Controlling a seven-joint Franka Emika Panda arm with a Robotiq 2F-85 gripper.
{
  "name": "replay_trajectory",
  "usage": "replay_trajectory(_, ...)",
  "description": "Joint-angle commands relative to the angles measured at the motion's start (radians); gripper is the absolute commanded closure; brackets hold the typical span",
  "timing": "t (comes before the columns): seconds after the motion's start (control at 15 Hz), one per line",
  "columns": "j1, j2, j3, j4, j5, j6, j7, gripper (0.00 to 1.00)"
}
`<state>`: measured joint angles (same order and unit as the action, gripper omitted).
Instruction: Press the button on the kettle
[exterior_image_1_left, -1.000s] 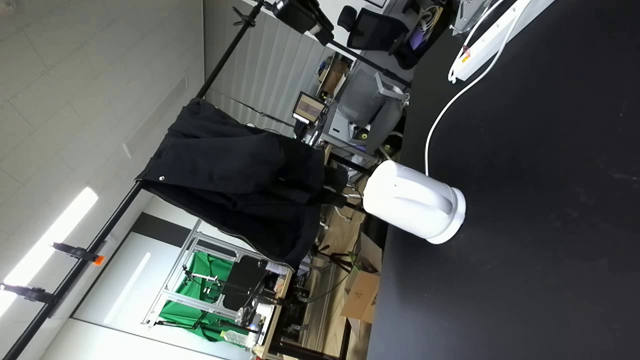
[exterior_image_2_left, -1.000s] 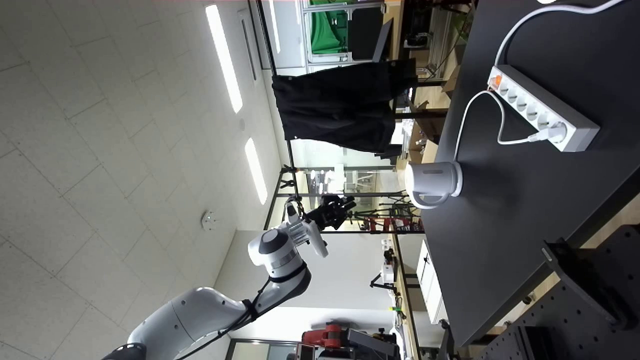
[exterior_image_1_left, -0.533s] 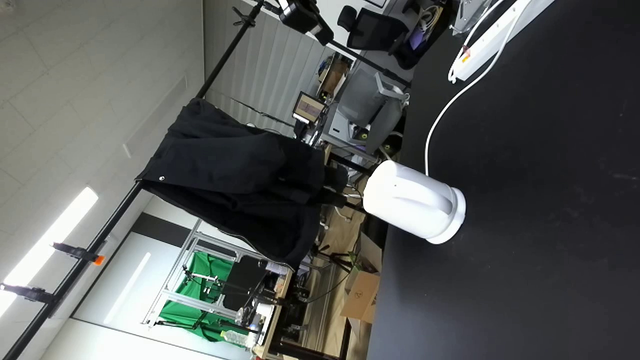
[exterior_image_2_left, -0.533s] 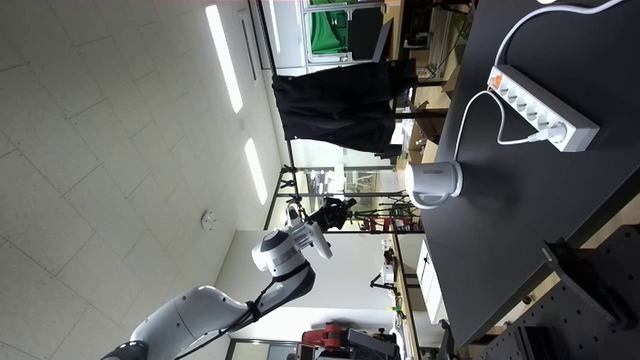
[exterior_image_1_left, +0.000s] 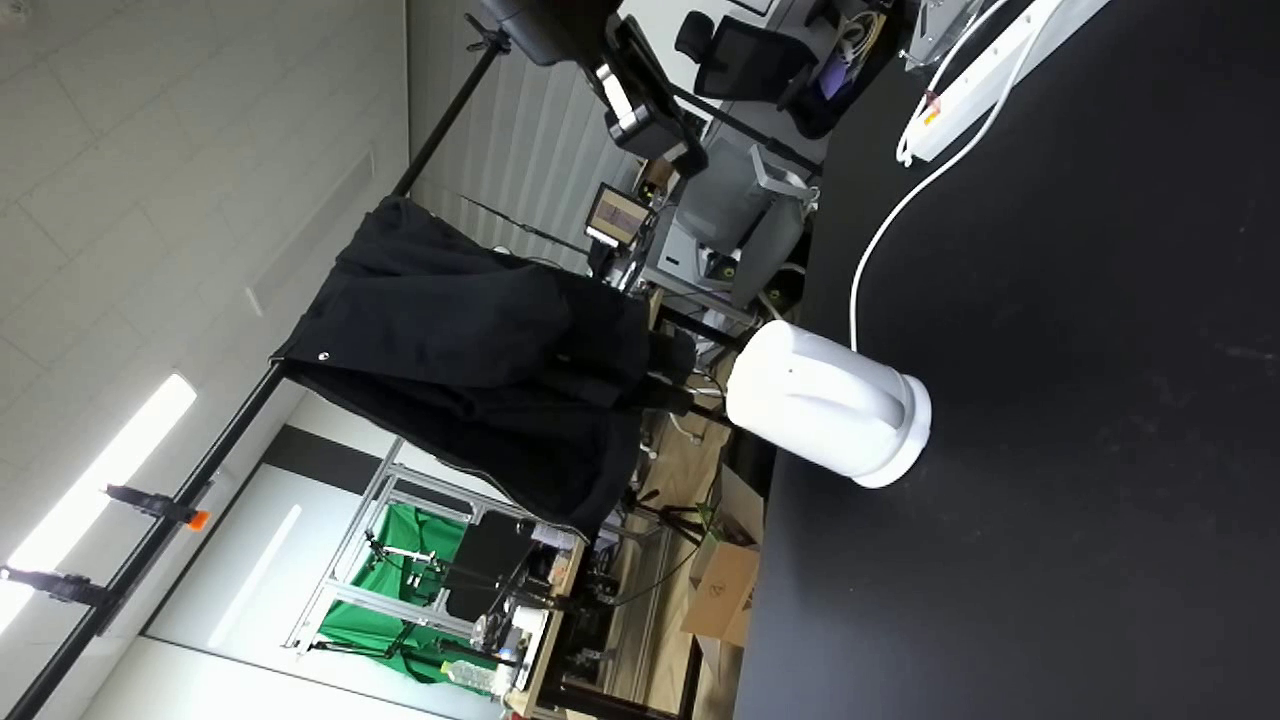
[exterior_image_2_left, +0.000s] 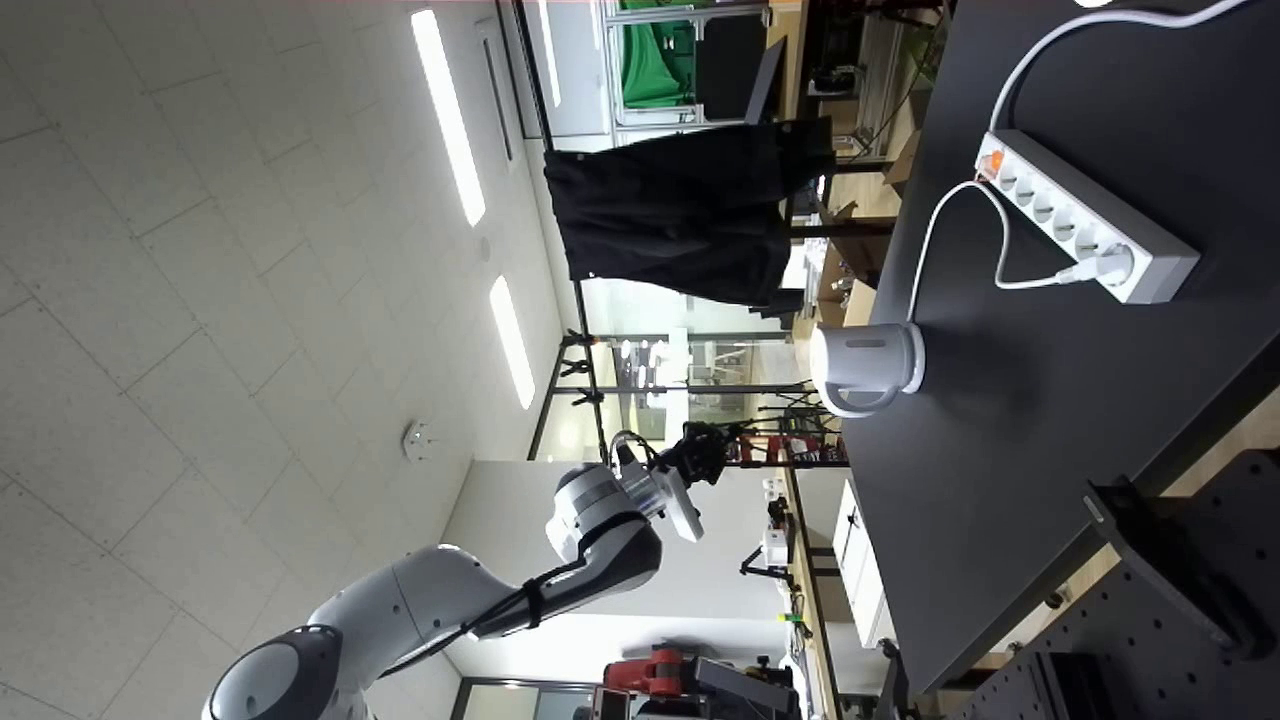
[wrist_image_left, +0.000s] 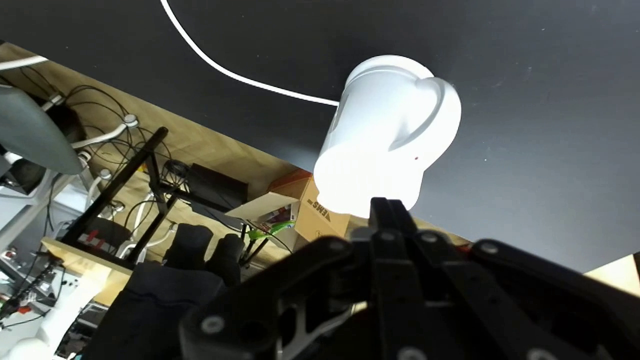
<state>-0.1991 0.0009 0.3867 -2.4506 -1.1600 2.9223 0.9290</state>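
The white kettle (exterior_image_1_left: 830, 405) stands upright on the dark table, near an edge, in both exterior views. Its handle (wrist_image_left: 440, 115) points right in the wrist view, where glare washes out the kettle's top. A tiny red spot (wrist_image_left: 416, 158) shows near the top of the handle; the button itself cannot be made out. My gripper (wrist_image_left: 387, 201) is shut, its black fingertips together with nothing between them, and in the wrist view they overlap the bright kettle top. In an exterior view the gripper (exterior_image_2_left: 746, 429) hangs in the air, higher than the kettle and apart from it.
A white power strip (exterior_image_2_left: 1085, 215) lies on the table (exterior_image_2_left: 1000, 480), joined to the kettle by a thin white cord (wrist_image_left: 240, 77). Black cloth (exterior_image_2_left: 690, 215) hangs from a pole behind. Past the table edge, a cardboard box (wrist_image_left: 317, 220) sits on the floor.
My gripper has come lower and nearer to the kettle, mostly in the last half second. Its fingers, a little apart one second ago, are now together. The kettle has not moved.
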Motion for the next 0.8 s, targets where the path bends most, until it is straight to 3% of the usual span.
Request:
replay_trajectory(0.0, 0.013, 0.129, 0.002, 0.107, -0.192, -0.028, 0.174, 1.0)
replay_trajectory(0.33, 0.037, 0.304, -0.011, 0.197, -0.308, -0.044, 0.247, 1.0)
replay_trajectory(0.47, 0.041, 0.368, -0.009, 0.221, -0.299, -0.043, 0.208, 1.0)
replay_trajectory(0.53, 0.026, 0.303, -0.003, 0.169, -0.271, -0.033, 0.186, 0.99)
replay_trajectory(0.73, 0.032, 0.37, -0.003, 0.201, -0.274, -0.033, 0.185, 0.99)
